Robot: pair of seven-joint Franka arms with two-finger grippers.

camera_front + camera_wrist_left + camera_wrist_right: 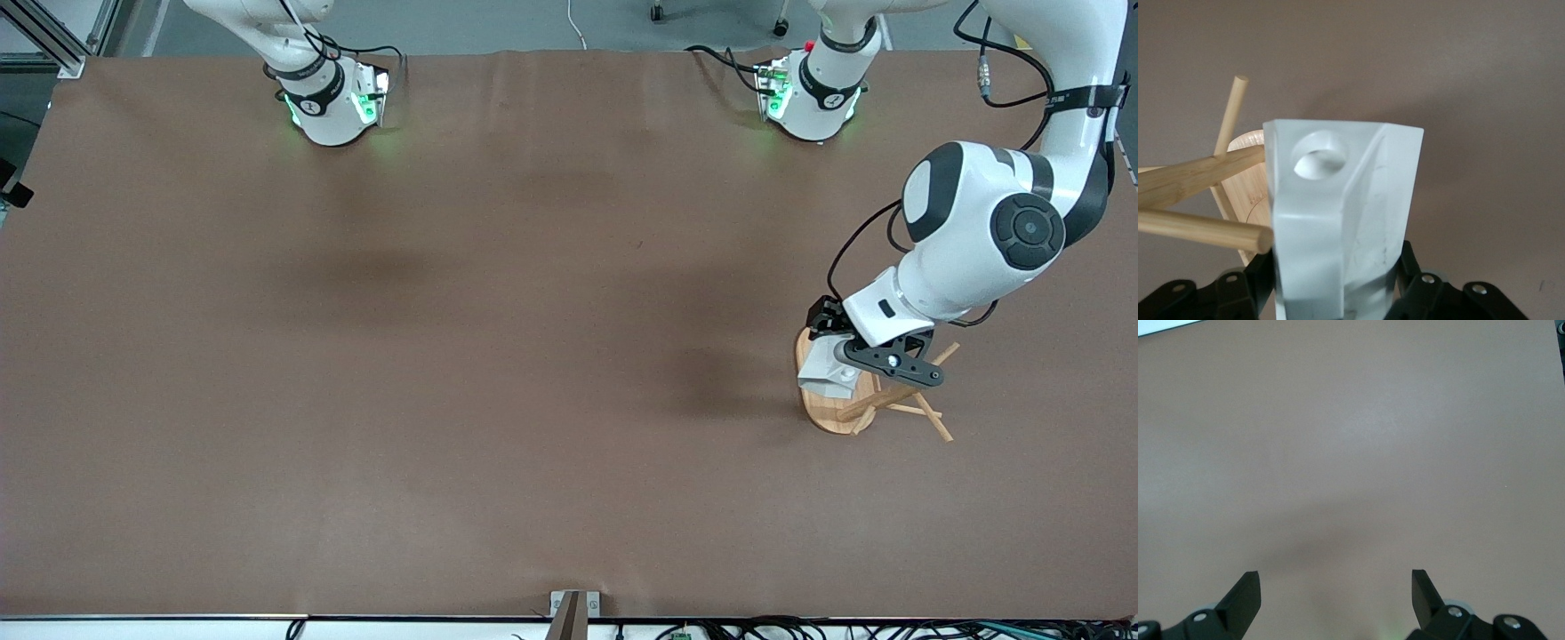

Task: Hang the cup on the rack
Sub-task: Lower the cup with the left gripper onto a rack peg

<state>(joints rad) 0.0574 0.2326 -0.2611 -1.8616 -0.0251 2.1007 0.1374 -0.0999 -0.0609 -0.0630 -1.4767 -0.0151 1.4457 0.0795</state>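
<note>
My left gripper (853, 351) is shut on the white faceted cup (829, 375) and holds it over the oval base of the bamboo rack (822, 413), at the left arm's end of the table. In the left wrist view the cup (1345, 220) sits between the black fingers (1413, 267), with its tab handle and round hole (1319, 155) pointing away from the gripper (1335, 273). No peg passes through the hole. One peg's tip (1260, 239) ends right beside the cup's wall. The rack's post is mostly in view beside the gripper. My right gripper (1335, 583) is open and empty over bare table.
Thin pegs (929, 418) stick out from the rack toward the front camera and toward the left arm's end. The brown table mat (498, 356) covers the whole table. The right arm waits, only its base (329, 98) showing in the front view.
</note>
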